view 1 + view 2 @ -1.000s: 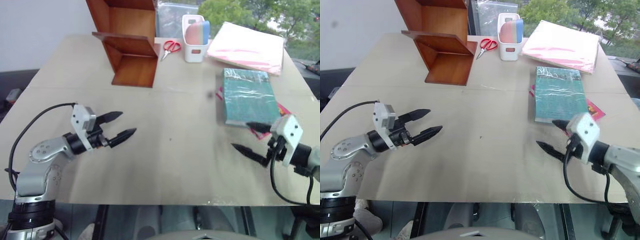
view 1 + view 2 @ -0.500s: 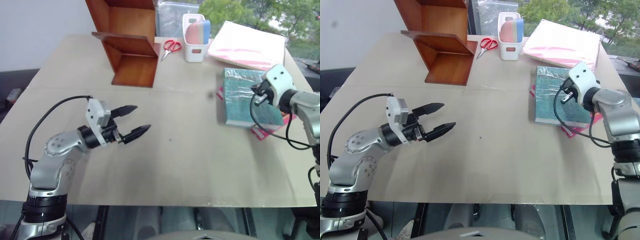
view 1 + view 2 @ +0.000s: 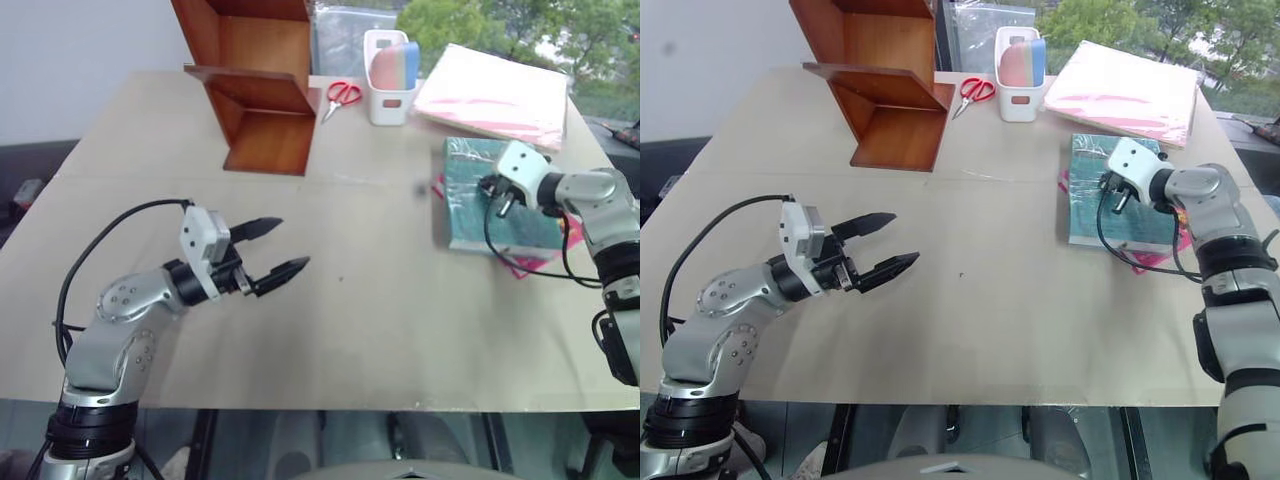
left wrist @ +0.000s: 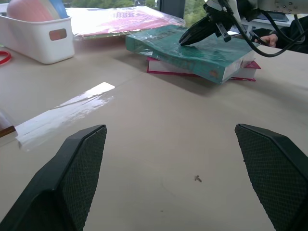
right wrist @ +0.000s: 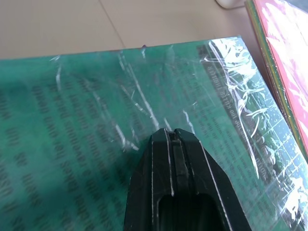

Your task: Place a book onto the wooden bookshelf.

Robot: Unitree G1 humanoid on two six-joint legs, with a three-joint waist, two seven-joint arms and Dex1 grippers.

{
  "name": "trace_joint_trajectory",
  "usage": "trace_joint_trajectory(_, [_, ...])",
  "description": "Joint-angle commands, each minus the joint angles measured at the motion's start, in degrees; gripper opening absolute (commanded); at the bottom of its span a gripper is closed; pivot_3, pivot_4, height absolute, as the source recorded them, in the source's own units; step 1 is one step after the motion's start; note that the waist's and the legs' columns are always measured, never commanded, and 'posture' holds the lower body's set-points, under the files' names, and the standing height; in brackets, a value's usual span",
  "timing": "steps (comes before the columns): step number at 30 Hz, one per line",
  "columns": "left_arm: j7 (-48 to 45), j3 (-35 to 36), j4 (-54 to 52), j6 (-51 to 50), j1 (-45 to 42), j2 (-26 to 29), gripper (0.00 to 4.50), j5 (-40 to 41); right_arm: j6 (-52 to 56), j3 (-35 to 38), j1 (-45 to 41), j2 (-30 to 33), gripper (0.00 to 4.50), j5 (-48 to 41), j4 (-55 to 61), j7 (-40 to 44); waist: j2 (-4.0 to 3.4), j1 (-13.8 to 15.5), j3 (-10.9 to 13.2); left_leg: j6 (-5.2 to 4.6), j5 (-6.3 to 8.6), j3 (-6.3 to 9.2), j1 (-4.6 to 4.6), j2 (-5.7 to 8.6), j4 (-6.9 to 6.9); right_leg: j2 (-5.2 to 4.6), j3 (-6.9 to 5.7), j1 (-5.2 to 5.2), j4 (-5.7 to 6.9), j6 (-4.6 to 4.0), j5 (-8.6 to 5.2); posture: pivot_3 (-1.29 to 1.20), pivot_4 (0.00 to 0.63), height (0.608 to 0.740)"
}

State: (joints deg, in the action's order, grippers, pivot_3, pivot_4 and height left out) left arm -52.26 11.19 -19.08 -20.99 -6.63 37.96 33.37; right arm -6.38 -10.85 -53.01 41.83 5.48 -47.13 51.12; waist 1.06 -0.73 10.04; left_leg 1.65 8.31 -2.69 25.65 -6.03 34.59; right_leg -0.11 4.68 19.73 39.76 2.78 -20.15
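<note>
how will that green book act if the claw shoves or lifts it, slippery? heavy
The book looks thick, so it is probably stiff and fairly heavy for its size. Its glossy plastic wrap shows glare, so the shut right claw on its cover may slip. It lies on a thinner pink book, so a push might slide both together.

The wooden bookshelf point(image 3: 255, 85) is cut off by the picture's top edge.

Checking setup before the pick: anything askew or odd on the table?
The wooden bookshelf stands upright, not tipped. The book lies on a pink book that pokes out underneath, and the shut right gripper points at its cover. Nothing spilled.
</note>
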Motion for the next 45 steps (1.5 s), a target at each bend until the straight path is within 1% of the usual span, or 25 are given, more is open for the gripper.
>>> trace_joint_trajectory(1, [-0.3,0.2,-0.6,0.4,-1.8,0.1,4.50,0.8,3.3,4.9,1.0,1.5,0.08,-3.8,3.2,1.1,-0.02,0.0,0.0,-0.04,0.02,0.00,0.01,0.00,0.06,0.00,0.00,0.00,0.03,0.00,0.00,0.00,0.150,0.740])
trace_joint_trajectory(2, [-0.4,0.1,-0.3,0.4,-2.0,0.1,4.50,0.8,4.7,6.1,1.0,1.6,0.08,-5.0,4.5,1.3,-0.03,0.0,0.0,-0.05,0.03,0.00,0.02,0.00,0.12,0.00,0.01,0.00,0.07,0.00,0.00,0.00,0.150,0.740])
trace_joint_trajectory(4, [-0.7,-0.1,0.2,0.5,-2.6,0.1,4.50,0.8,5.8,9.4,0.3,2.7,0.08,-6.3,6.3,-1.5,-0.10,-0.1,0.1,-0.05,0.03,0.00,0.04,0.00,0.19,0.00,0.01,0.00,0.11,0.01,0.01,0.00,0.150,0.740])
trace_joint_trajectory(7, [-1.1,-0.6,0.7,0.6,-3.1,-0.1,4.50,0.5,7.2,10.8,-1.4,4.8,0.08,-4.1,5.6,-6.1,-0.16,-0.1,0.1,-0.04,0.03,-0.01,0.06,0.01,0.23,0.00,0.03,0.02,0.11,0.01,0.01,0.00,0.150,0.740])
trace_joint_trajectory(8, [-1.2,-0.8,0.8,0.6,-3.3,-0.2,4.50,0.5,10.4,11.4,-3.2,5.1,0.08,-4.1,3.0,-7.7,-0.16,-0.1,0.1,-0.04,0.03,0.00,0.07,0.00,0.23,0.00,0.03,0.03,0.10,0.01,0.00,0.00,0.150,0.740])
trace_joint_trajectory(10, [-1.3,-1.2,1.1,0.6,-3.9,-0.3,4.50,0.5,16.7,6.3,-8.0,6.1,0.08,4.4,-4.8,-16.2,-0.20,-0.3,0.1,-0.04,0.03,-0.01,0.06,0.00,0.22,0.02,0.04,0.03,0.09,0.00,0.00,0.00,0.150,0.740])
trace_joint_trajectory(11, [-1.5,-1.2,1.3,0.6,-4.1,-0.4,4.50,0.4,19.1,5.8,-9.7,6.1,0.08,5.3,-8.1,-17.1,-0.19,-0.3,0.1,-0.04,0.03,-0.04,0.06,0.00,0.22,0.01,0.07,0.06,0.10,0.00,0.00,0.00,0.150,0.740])
trace_joint_trajectory(13, [-1.8,-1.2,1.8,0.7,-4.4,-0.2,4.50,0.4,22.1,7.8,-12.6,4.9,0.08,3.0,-13.9,-15.4,-0.18,-0.3,0.1,-0.05,0.03,-0.04,0.06,0.00,0.21,0.01,0.08,0.06,0.06,-0.01,0.00,0.00,0.150,0.740])
trace_joint_trajectory(16, [-2.1,-1.0,1.9,0.5,-4.8,0.1,4.50,0.5,30.1,13.8,-17.9,3.1,0.08,-1.3,-23.1,-21.5,-0.19,-0.5,0.1,-0.06,0.04,-0.08,0.07,0.00,0.19,0.02,0.12,0.06,0.05,-0.01,-0.01,0.00,0.150,0.740])
trace_joint_trajectory(17, [-2.0,-0.9,1.8,0.5,-4.8,0.2,4.50,0.5,31.4,15.5,-18.8,2.9,0.08,-2.5,-24.9,-23.3,-0.21,-0.5,0.1,-0.05,0.03,-0.08,0.07,0.00,0.17,0.02,0.12,0.06,0.05,-0.01,0.00,0.00,0.150,0.740])
trace_joint_trajectory(20, [-1.8,-0.1,0.7,0.1,-4.4,0.5,4.50,1.1,34.6,19.3,-19.7,2.2,0.08,-5.4,-27.6,-25.5,-0.28,-0.4,0.2,0.02,-0.01,-0.09,0.10,0.02,0.15,0.01,0.13,0.07,0.02,-0.01,-0.01,0.00,0.150,0.740])
trace_joint_trajectory(24, [-3.3,1.0,-2.5,-0.4,-3.3,1.7,4.50,3.5,37.4,19.8,-18.8,1.1,0.08,-5.3,-28.8,-24.8,-0.29,-0.5,0.2,-0.05,0.03,-0.10,0.10,0.01,0.13,0.02,0.14,0.08,0.00,-0.02,-0.01,0.00,0.150,0.740])
trace_joint_trajectory(27, [-7.3,1.6,-5.2,-1.1,-2.6,3.7,4.50,6.8,38.9,19.6,-18.4,0.8,0.08,-5.1,-29.1,-23.0,-0.32,-0.6,0.2,-0.06,0.04,-0.10,0.10,0.02,0.13,0.02,0.14,0.10,0.02,-0.02,-0.01,0.00,0.150,0.740])
trace_joint_trajectory(30, [-10.1,2.4,-5.4,-1.3,-2.9,5.1,4.50,9.5,39.3,19.5,-18.5,0.4,0.08,-4.9,-29.1,-22.1,-0.34,-0.5,0.2,-0.06,0.04,-0.11,0.10,0.03,0.13,0.01,0.13,0.10,0.01,-0.02,-0.01,0.00,0.150,0.740])
trace_joint_trajectory(34, [-11.3,2.9,-4.7,-2.3,-3.5,5.4,4.50,12.3,39.4,18.7,-18.2,-0.6,0.08,-4.2,-29.2,-20.8,-0.34,-0.8,0.2,-0.07,0.05,-0.10,0.09,0.02,0.14,0.03,0.13,0.09,0.02,-0.02,-0.01,0.00,0.150,0.740])
trace_joint_trajectory(45, [-10.5,2.9,-4.9,-1.7,-3.0,4.4,4.50,11.9,41.7,16.3,-17.8,-3.0,0.08,-2.9,-28.2,-11.1,-0.33,-2.0,0.2,-0.06,0.04,-0.07,0.04,-0.03,0.14,0.10,0.13,0.08,0.05,-0.02,-0.01,0.00,0.150,0.740])
